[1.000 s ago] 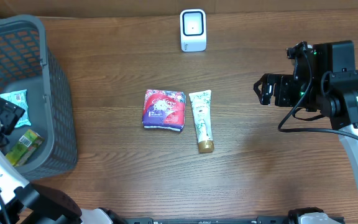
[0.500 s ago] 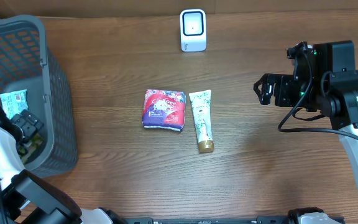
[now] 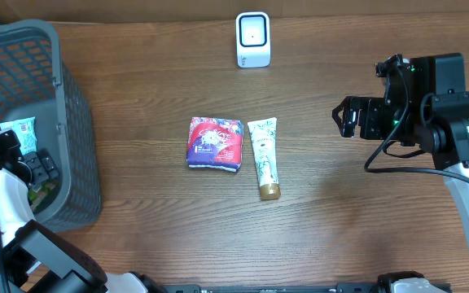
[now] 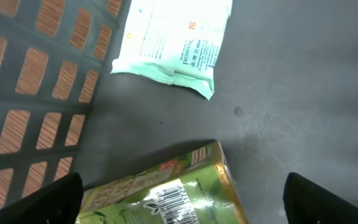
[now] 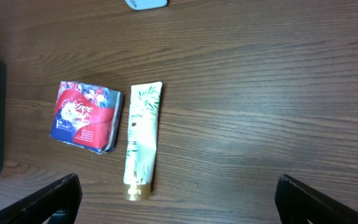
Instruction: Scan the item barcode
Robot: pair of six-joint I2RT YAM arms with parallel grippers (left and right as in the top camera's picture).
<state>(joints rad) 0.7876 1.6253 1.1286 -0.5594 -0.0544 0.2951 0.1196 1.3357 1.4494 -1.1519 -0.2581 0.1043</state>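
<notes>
- While the left gripper (image 4: 185,200) hangs inside the grey basket (image 3: 76,138) at the left of the table (image 3: 153,236), its jaws are spread wide with nothing between them.
- Just under it lies a green box (image 4: 166,190) on the basket floor, tilted, with its barcode (image 4: 169,200) facing up; whether the fingers touch the box cannot be told.
- Farther in on the same floor lies a mint-and-white packet (image 4: 173,40), apart from the box.
- Between the box and the rest of the table stands the basket's latticed wall.
- At the far edge, near the middle, stands the white scanner (image 3: 252,39), well apart from the basket.
- On the middle of the table a red-and-blue packet (image 3: 215,144) and a white tube (image 3: 264,155) with a gold cap lie side by side, the tube on the right, its cap toward the near side.
- Over the right side the right gripper (image 3: 347,117) hovers, well apart from the tube, its jaws fully released and empty.
</notes>
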